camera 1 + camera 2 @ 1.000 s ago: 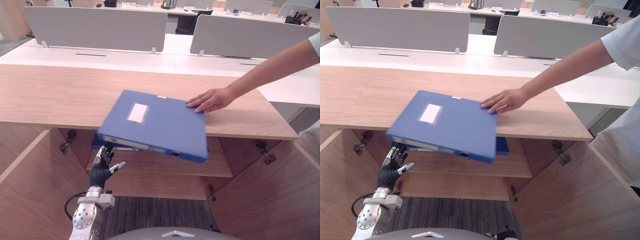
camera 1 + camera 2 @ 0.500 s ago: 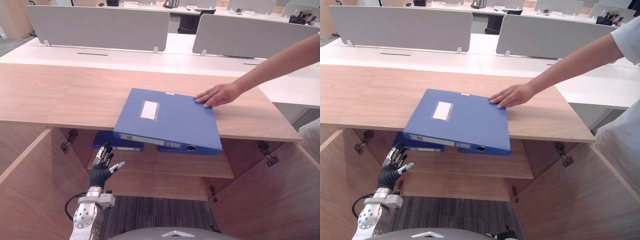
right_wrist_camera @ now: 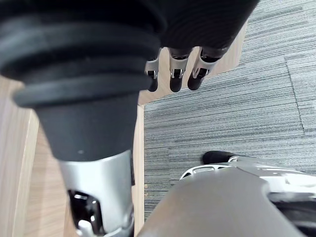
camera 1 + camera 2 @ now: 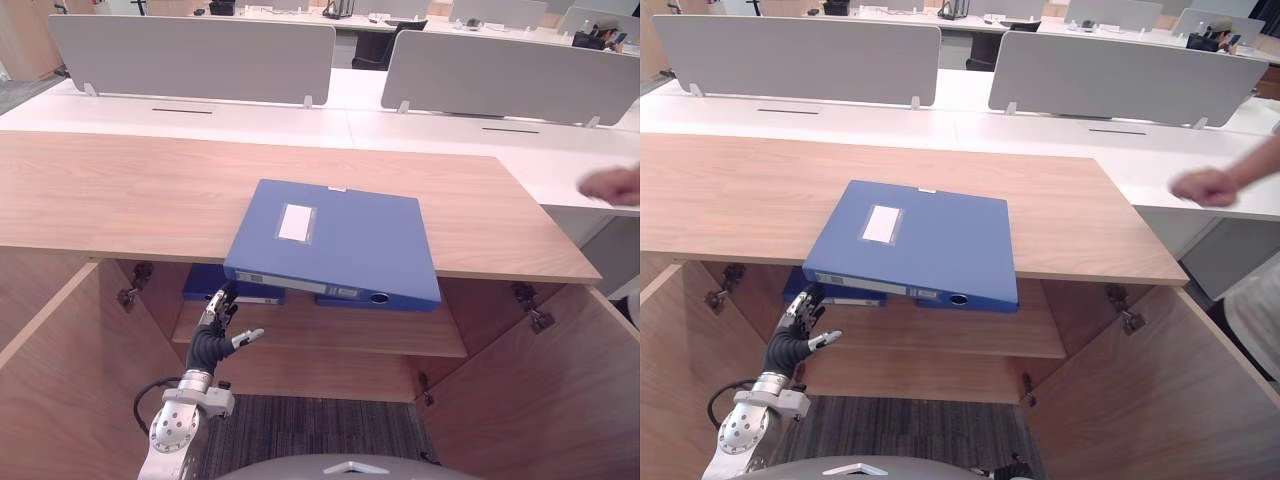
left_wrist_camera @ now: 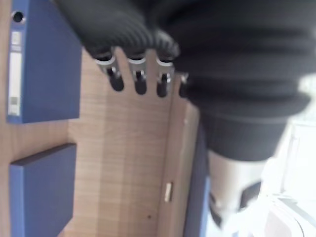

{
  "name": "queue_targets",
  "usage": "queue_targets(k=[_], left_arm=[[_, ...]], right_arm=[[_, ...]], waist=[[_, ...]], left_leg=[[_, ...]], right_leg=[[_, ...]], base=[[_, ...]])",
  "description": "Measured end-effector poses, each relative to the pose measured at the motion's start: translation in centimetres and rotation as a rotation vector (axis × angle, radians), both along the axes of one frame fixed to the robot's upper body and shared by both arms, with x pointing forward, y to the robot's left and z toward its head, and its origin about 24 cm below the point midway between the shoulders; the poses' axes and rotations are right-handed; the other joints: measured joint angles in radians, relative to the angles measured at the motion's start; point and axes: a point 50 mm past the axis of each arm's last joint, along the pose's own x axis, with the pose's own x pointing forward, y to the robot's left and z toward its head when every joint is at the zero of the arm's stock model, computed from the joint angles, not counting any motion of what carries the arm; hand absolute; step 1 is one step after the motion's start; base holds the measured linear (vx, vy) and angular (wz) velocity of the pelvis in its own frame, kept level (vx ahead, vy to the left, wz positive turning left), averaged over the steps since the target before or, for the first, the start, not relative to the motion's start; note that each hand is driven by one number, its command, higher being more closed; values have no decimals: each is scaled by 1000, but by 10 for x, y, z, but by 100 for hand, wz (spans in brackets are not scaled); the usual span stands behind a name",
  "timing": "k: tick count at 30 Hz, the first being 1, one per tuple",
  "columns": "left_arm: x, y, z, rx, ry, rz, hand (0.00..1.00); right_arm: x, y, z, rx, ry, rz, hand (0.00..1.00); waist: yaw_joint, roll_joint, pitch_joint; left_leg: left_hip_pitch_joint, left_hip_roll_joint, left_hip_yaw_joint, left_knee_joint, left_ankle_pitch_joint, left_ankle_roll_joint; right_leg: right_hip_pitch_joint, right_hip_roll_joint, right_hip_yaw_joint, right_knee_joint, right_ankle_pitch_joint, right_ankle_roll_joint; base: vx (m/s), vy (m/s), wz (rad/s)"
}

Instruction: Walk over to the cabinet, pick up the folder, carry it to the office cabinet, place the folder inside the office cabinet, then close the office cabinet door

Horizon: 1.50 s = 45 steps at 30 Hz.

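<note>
Since half a second before, the person's hand (image 4: 1204, 186) had let go of the far right corner of the folder (image 4: 335, 240) and withdrawn to the right edge of the scene, well apart from it. The folder had stayed where it was set.

Nearest the robot, the right hand (image 3: 176, 79) hung low over the grey carpet (image 3: 232, 98), its fingers straight and holding nothing. The left hand (image 4: 213, 332) was raised in the open front of the cabinet, between the left door (image 4: 60, 370) and the right door (image 4: 540, 390), both swung wide. Its fingers were straight and loosely spread, the thumb stuck out to the side, and nothing lay in its grasp.

The fingertips pointed up at the folder's near left corner from just below. Whether they touched it could not be told.

Beyond the hand, the shelf (image 4: 400, 335) inside the cabinet bore two other blue folders (image 4: 215, 284) lying flat. The folder itself, blue with a pale label on its cover, lay flat on the wooden cabinet top (image 4: 120, 190), turned slightly askew. Its spine overhung the front edge above the shelf.

Farther back stood the white desks (image 4: 250, 120) with their grey divider panels (image 4: 190, 55).
</note>
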Motion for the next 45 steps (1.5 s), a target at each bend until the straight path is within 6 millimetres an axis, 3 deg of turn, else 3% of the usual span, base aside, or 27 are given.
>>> queue_targets(k=[3,13,26,31,36,41,45], left_arm=[[2,3,9,19,-46,21,0],[2,17,11,47,-58,134,0],[5,17,15,94,-80,135,0],[10,19,38,163,-187,130,0],[22,22,48,260,-249,149,0],[30,41,65,325,-321,239,0],[24,46,97,269,-471,278,0]], right_arm=[[0,0,0,0,1,0,0],[-2,0,-1,2,10,-2,0],[-4,3,-3,8,29,11,0],[-3,3,-3,5,29,29,0],[-3,4,-3,5,31,34,0],[-5,4,-3,7,38,32,0],[-9,6,-5,25,62,28,0]], waist=[[1,0,-1],[10,-5,-3],[18,-15,-7],[17,-16,-8],[12,-17,-8],[6,-18,-9],[12,-31,-19]], left_leg=[[1,0,1,0,0,0],[5,-1,-7,0,0,0],[21,0,-17,-1,3,3],[29,0,-15,-1,3,3],[41,0,-12,-1,2,3],[38,6,-7,-1,-5,-7],[32,13,13,0,-11,-17]], right_leg=[[1,0,0,0,0,-1],[8,0,-4,-1,1,-2],[25,1,-10,4,0,-2],[30,0,-7,7,0,-2],[42,0,-5,5,0,-2],[40,2,2,4,1,-4],[25,9,27,14,1,-4]], base=[[0,0,0],[0,0,1],[-2,0,1],[0,0,0],[-7,0,-1],[-10,-1,-3],[11,-5,-15]])
